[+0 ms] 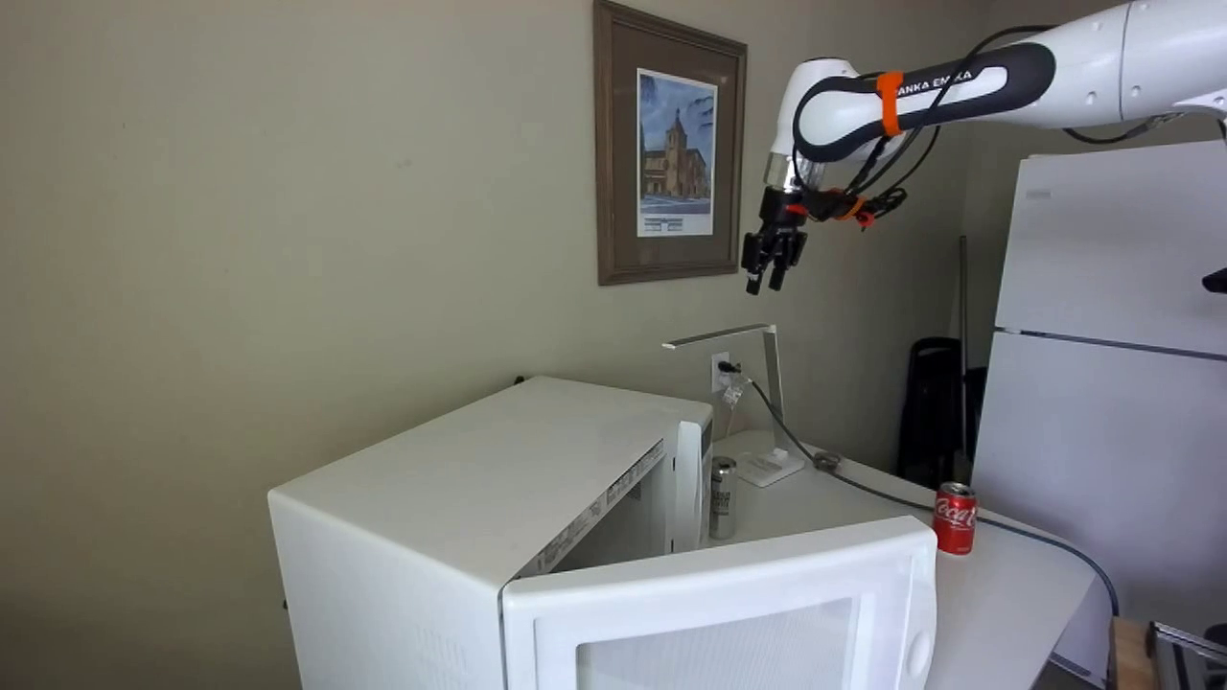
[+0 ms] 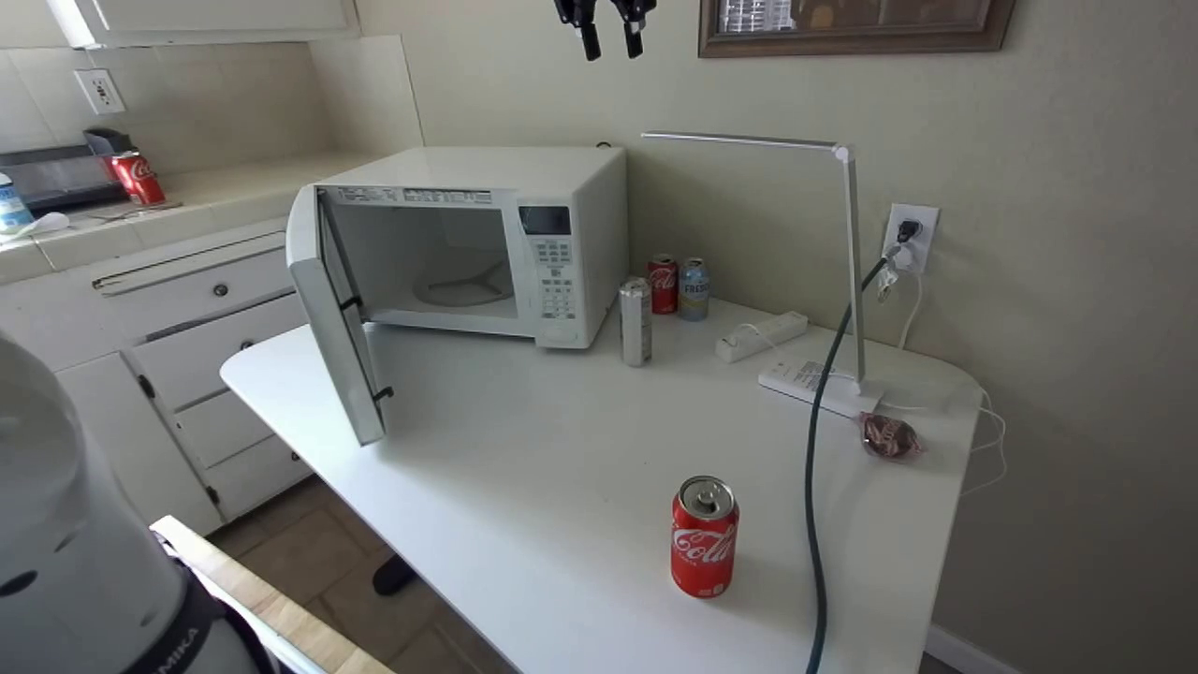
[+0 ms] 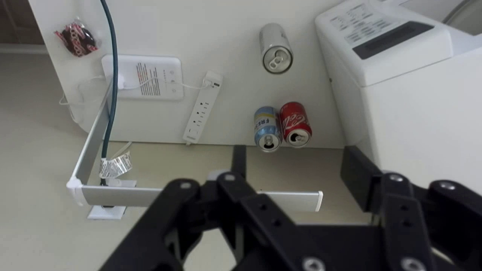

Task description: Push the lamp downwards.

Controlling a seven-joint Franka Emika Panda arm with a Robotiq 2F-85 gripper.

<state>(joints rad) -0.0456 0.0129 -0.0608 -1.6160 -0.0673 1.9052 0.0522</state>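
The silver-grey lamp stands at the wall end of the table, its thin arm upright and its narrow head roughly level. It shows in both exterior views, by its arm [image 1: 775,383] and by its head [image 2: 739,140]. Its white base [image 2: 819,386] rests on the table. My gripper [image 1: 765,285] is in the air above the lamp, apart from it, fingers pointing down. Only the fingers [image 2: 613,53] show at the top of an exterior view. In the wrist view the fingers [image 3: 295,158] are apart and empty. The lamp head's free end [image 3: 293,201] shows beyond them; a finger hides its middle.
A white microwave [image 2: 582,253] with its door open stands beside the lamp. A red can [image 2: 704,543] stands near the front. A silver can [image 2: 635,323] and two more cans stand by the microwave. A dark cable [image 2: 812,487] runs past the lamp; a power strip [image 3: 203,107] lies near.
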